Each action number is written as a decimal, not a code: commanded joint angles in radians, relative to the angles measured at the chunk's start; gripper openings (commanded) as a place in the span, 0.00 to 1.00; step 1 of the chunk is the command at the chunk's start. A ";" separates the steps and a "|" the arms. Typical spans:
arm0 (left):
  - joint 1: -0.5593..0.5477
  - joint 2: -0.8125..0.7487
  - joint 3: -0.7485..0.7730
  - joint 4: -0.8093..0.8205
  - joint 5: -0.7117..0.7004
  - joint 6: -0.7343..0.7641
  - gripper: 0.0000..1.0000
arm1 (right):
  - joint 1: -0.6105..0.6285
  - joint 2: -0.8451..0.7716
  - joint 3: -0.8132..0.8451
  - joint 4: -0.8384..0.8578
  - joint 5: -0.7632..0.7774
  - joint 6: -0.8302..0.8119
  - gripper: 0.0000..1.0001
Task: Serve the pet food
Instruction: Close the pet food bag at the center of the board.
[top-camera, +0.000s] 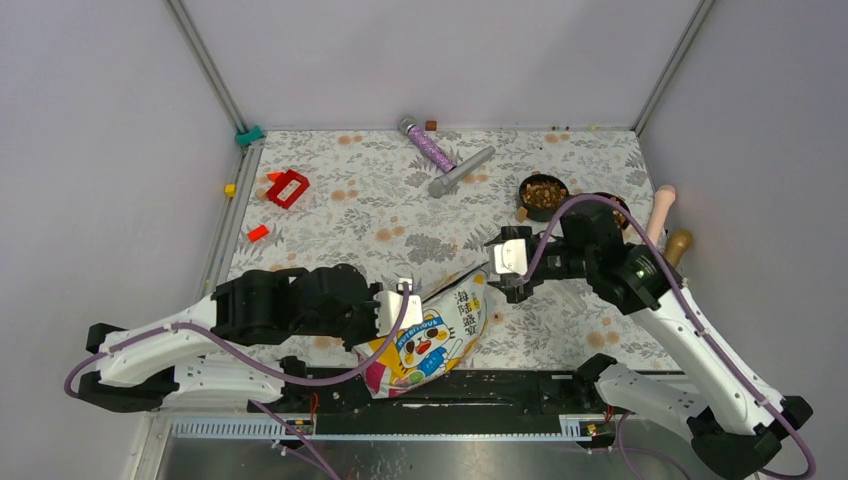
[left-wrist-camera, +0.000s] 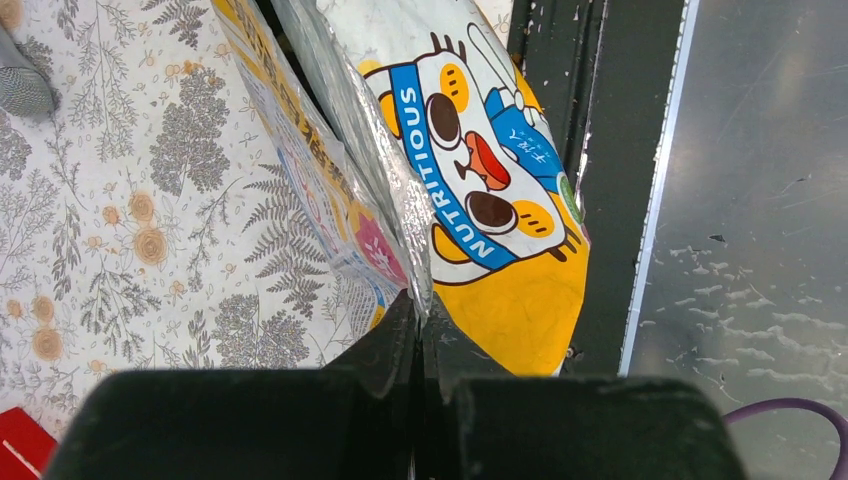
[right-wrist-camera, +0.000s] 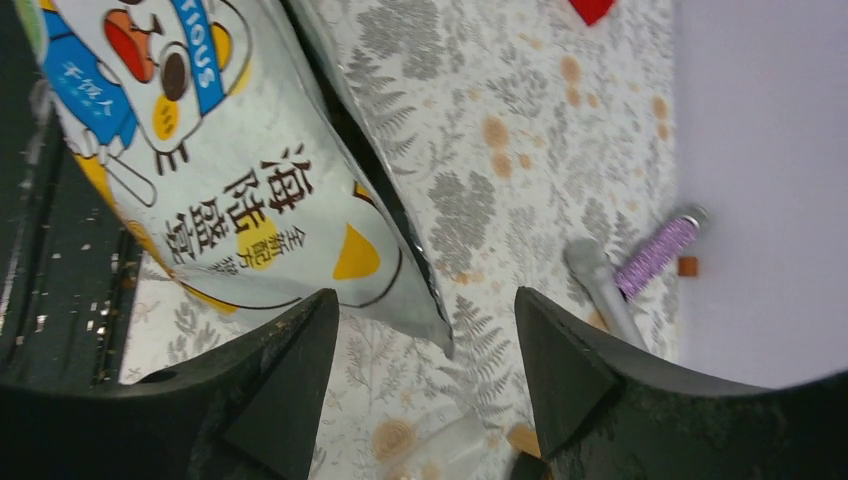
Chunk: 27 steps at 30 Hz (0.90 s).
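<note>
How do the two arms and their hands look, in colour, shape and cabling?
The left arm and the right arm have white shells near the base and black segments toward the wrist. A purple cable loops along each. The left hand and the right hand end in two black, wedge-shaped fingers. A small green light glows on the right arm.

One bag (top-camera: 430, 335) hangs at six o'clock in the left hand, and two black bowls stand at two o'clock, the kibble-filled bowl (top-camera: 523, 196) and the half-hidden bowl (top-camera: 618, 203). Two sticks lie at twelve o'clock, a purple stick (top-camera: 430, 148) and a grey stick (top-camera: 462, 171). Two red pieces, a red block (top-camera: 288, 188) and a red chip (top-camera: 258, 233), sit at ten o'clock, and two pegs, a pale peg (top-camera: 661, 210) and a brown peg (top-camera: 679, 243), at three o'clock.
</note>
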 joint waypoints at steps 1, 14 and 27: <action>-0.008 -0.044 0.082 0.069 0.105 0.016 0.00 | 0.039 0.069 0.061 -0.045 -0.137 -0.015 0.72; -0.008 -0.049 0.091 0.068 0.119 0.017 0.00 | 0.078 0.166 0.112 -0.093 -0.123 -0.011 0.32; -0.008 -0.061 0.095 0.068 0.135 0.017 0.00 | 0.082 0.188 0.199 -0.226 -0.153 -0.037 0.05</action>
